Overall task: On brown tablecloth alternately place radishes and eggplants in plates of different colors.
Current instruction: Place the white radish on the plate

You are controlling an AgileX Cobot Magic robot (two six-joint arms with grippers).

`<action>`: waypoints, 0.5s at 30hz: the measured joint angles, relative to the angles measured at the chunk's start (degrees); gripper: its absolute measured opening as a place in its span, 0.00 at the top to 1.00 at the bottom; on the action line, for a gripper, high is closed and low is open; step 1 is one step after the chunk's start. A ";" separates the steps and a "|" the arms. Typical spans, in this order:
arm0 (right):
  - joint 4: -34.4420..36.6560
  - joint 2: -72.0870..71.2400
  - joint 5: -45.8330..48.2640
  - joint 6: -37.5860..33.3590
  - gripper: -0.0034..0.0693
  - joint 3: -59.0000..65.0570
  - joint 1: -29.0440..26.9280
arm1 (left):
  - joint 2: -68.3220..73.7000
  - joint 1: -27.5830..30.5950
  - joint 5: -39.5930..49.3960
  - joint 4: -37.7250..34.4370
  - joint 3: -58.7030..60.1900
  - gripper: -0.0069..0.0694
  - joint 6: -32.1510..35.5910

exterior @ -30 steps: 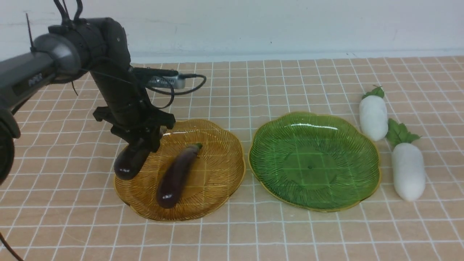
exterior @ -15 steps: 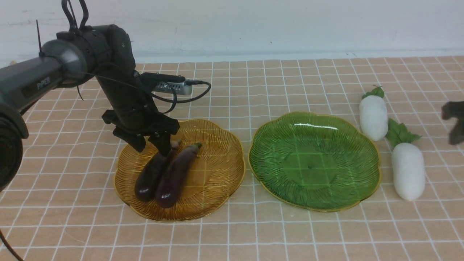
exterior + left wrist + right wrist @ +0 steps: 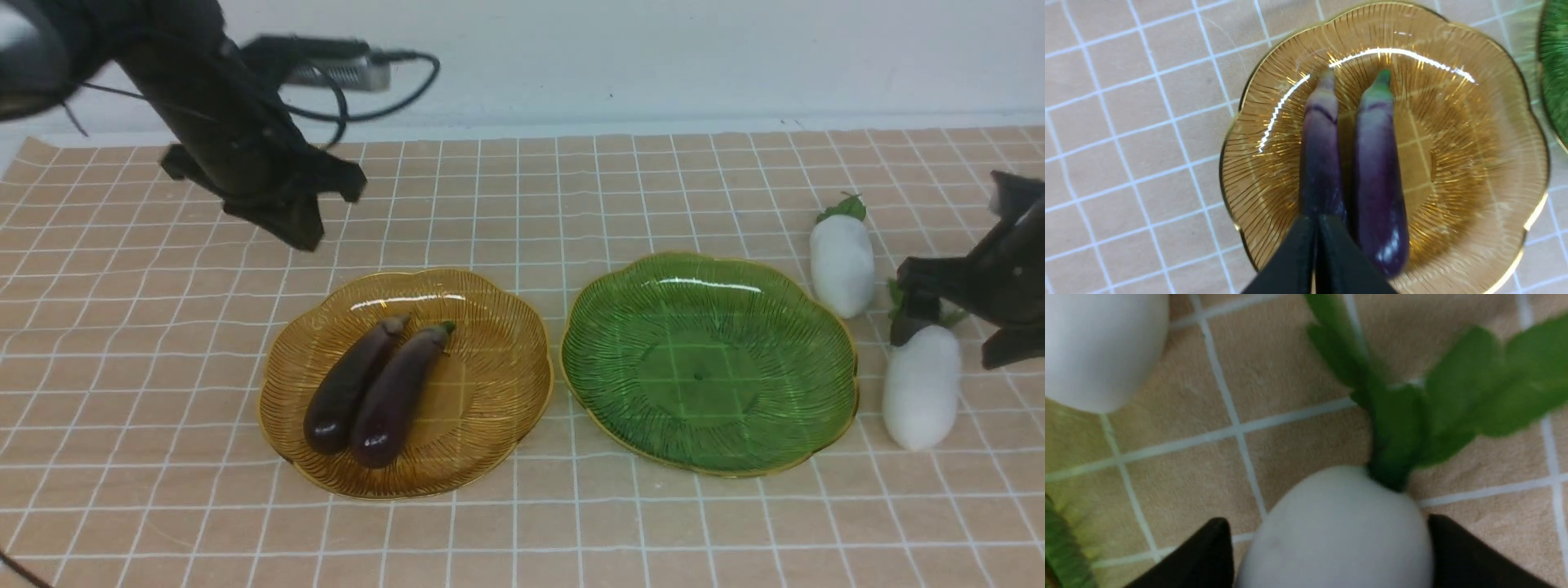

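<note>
Now right claw point(image 3: 947, 343) spread astride nearer radish point(image 3: 921, 396), its long axis near-to-far, leaves farthest; left claw point(image 3: 298, 229) clenched, empty.

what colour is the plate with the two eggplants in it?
Amber-yellow plate, translucent and ribbed, with a gold rim. Shows best in the left wrist view.

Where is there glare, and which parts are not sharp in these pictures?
Front view: white glare streaks on the amber plate and the green plate; the left arm is blurred near the corner. Left wrist view: a curved glare band on the amber plate, eggplants slightly soft. Right wrist view: the radish and its leaves are out of focus.
</note>
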 joint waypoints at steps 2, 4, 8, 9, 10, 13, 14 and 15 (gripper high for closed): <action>-0.06 0.27 1.94 -0.18 0.28 -0.99 0.00 | -2.40 0.00 0.06 0.11 1.10 0.91 0.00; -1.02 -0.09 6.15 -0.35 0.27 -4.23 0.00 | -3.91 0.00 0.23 0.11 2.04 0.91 0.00; -1.18 -3.51 13.13 -0.35 0.27 -9.77 0.21 | -7.26 0.00 0.84 1.76 2.98 0.91 0.00; 0.40 -5.28 14.39 -0.35 0.27 -11.44 0.83 | -7.80 0.00 0.85 2.48 3.12 0.91 0.00; 2.26 -6.44 14.41 -0.64 0.27 -12.42 1.76 | -8.39 0.00 0.91 3.39 3.47 0.91 -0.06; 6.78 -8.03 9.19 -3.65 0.27 -13.15 9.26 | -9.35 0.00 0.98 3.89 4.68 0.91 -0.30; 7.33 -7.39 7.27 -4.10 0.27 -13.15 12.41 | -9.55 0.00 0.98 3.98 5.50 0.91 -0.41; 7.74 -6.63 5.68 -4.40 0.27 -13.15 14.84 | -9.68 0.00 0.98 4.14 6.21 0.91 -0.41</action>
